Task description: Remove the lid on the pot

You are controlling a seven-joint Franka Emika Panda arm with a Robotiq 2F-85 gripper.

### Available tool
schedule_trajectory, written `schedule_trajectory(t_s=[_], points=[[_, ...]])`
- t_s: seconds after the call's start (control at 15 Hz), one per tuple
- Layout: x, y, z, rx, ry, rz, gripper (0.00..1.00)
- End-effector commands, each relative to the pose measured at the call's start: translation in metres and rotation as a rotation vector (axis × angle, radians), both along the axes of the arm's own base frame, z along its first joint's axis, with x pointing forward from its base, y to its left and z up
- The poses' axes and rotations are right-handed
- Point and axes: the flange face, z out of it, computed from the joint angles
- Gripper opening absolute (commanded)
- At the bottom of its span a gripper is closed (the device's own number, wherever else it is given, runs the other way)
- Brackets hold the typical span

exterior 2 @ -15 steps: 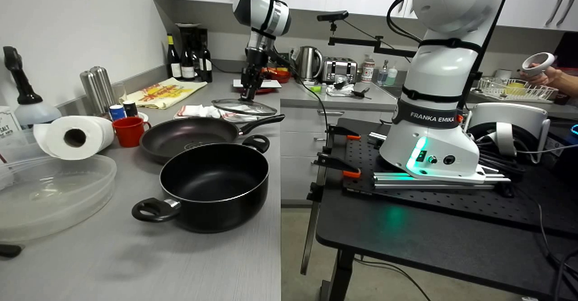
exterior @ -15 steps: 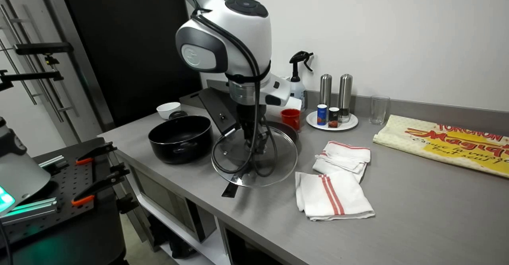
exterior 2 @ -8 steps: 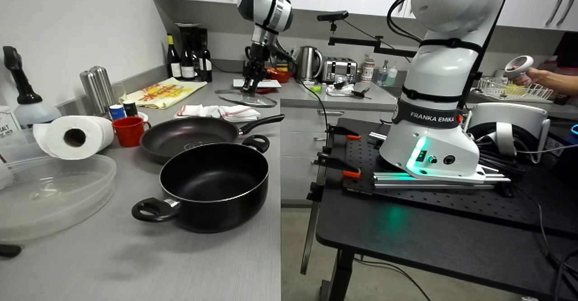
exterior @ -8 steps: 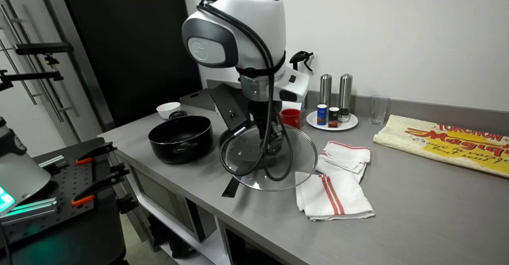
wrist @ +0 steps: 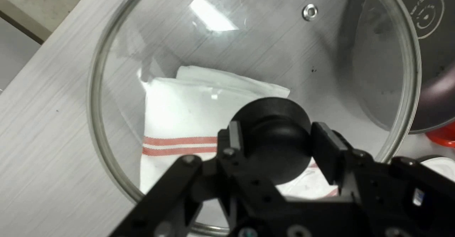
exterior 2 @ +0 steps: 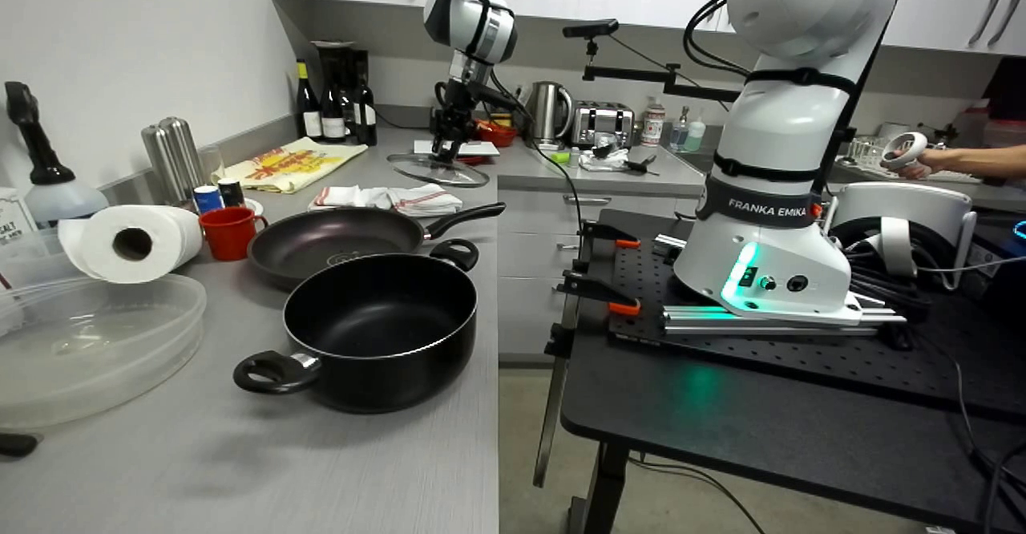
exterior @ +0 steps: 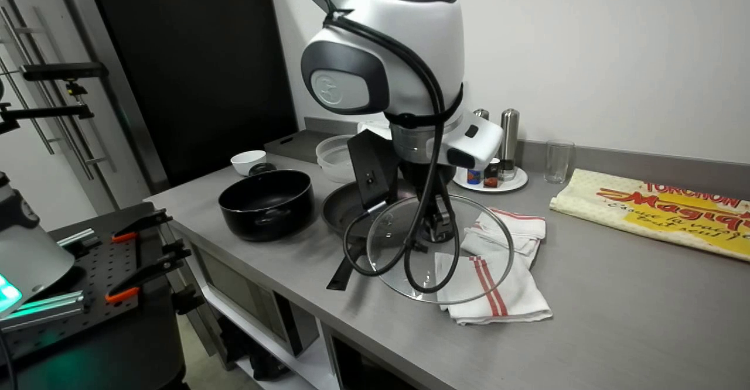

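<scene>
Holding the lid (wrist: pixel 254 62) by its knob (wrist: pixel 277 141) between fingers (wrist: pixel 327 157) closed against both sides, well apart from the open pot (exterior 2: pixel 385 329).

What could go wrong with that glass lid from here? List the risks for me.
1. The gripper holds the lid only by its round knob, so the lid might twist or slip, and the glass could chip.
2. In the wrist view, the lid's edge overlaps the frying pan; lowering here might knock the pan.
3. Folded towels show through the glass in that view; set down on them, the lid could rest tilted.
</scene>
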Motion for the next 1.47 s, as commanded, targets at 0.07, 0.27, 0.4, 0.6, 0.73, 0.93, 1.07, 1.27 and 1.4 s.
schedule_trajectory(t_s=[0.07,0.27,0.4,0.6,0.73,0.93,1.07,1.27,1.4], points=[[0.022,-0.020,-0.026,-0.015,0.023,-0.104,0.26],[0.026,-0.025,-0.045,-0.029,0.045,-0.137,0.26],[0.027,-0.024,-0.054,-0.038,0.059,-0.140,0.26],[0.024,-0.016,-0.063,-0.073,0.067,-0.113,0.26],[0.022,-0.007,-0.068,-0.100,0.073,-0.071,0.26],[0.018,0.014,-0.077,-0.145,0.082,0.000,0.26],[0.017,0.028,-0.086,-0.171,0.090,0.041,0.26],[0.015,0.046,-0.097,-0.201,0.097,0.091,0.26],[0.017,0.052,-0.098,-0.215,0.093,0.109,0.26]])
